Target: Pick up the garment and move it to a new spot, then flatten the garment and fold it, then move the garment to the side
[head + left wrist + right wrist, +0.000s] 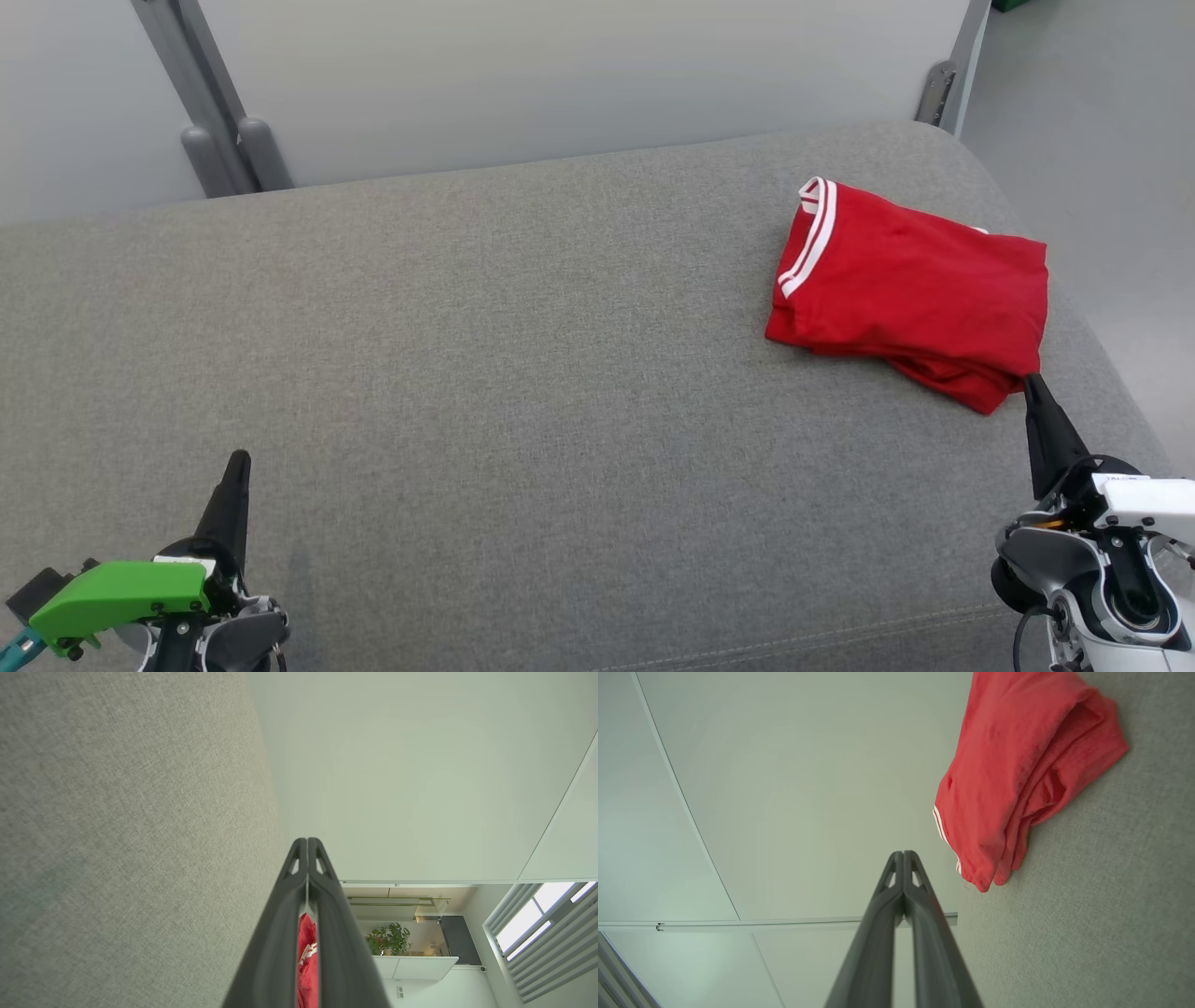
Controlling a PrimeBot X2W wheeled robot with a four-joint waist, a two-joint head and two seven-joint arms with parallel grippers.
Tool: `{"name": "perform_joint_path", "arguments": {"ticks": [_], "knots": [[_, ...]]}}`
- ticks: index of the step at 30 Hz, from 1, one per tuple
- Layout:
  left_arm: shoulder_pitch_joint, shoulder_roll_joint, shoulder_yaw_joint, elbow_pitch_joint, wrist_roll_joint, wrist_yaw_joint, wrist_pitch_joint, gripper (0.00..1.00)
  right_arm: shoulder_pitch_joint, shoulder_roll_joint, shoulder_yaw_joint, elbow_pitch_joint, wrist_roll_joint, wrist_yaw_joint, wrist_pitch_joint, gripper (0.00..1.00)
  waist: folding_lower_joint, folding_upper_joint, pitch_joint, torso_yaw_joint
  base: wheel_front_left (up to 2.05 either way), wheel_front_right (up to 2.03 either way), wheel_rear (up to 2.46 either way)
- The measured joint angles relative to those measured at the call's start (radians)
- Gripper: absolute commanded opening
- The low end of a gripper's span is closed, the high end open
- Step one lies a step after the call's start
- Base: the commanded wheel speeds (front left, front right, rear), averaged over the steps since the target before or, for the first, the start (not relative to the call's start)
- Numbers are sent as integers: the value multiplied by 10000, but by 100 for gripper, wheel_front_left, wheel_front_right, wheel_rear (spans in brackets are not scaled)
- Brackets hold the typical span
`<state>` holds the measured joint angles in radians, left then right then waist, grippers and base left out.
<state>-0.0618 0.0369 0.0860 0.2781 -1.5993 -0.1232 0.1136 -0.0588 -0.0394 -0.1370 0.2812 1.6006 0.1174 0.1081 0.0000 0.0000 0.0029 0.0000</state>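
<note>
The right gripper (1033, 390), two long dark fingers on a pale wrist, has its jaws pressed together tip to tip and pinches nothing. The right wrist view shows the closed fingers (920, 933) with bare air and a pale wall beyond them. In the head view its tip stands just beside the near corner of the red fabric garment with white striped trim (915, 285). I cannot tell whether it brushes the cloth, though the right wrist view suggests a small gap. The left gripper (237, 464), the same dark pair under a green plastic housing, is also closed on nothing. It hangs well apart from the garment, low over the near left of the wide grey woven upholstered surface (467, 373).

The garment lies on that surface toward its far right, near the rounded edge. It is folded into a compact, roughly rectangular stack, with the striped band on the side facing the middle of the surface and several layers showing along the near edge.

By my judgement the folding is done and the last step, moving the garment aside, is in hand or just finished. If the spot is accepted, the next move calls only for drawing the right arm clear without snagging the near corner. If the stack must go further aside, the right jaws must first spread and then take the layered edge so the folds do not slide apart.
</note>
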Motion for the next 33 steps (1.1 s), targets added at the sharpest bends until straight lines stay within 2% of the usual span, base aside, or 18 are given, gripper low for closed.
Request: {"name": "perform_joint_path", "arguments": {"ticks": [33], "knots": [[0, -2, 0, -6, 0, -2, 0, 0, 0, 0, 0, -4, 8, 0, 0, 0, 0, 0, 0, 0, 0, 0, 0]]}}
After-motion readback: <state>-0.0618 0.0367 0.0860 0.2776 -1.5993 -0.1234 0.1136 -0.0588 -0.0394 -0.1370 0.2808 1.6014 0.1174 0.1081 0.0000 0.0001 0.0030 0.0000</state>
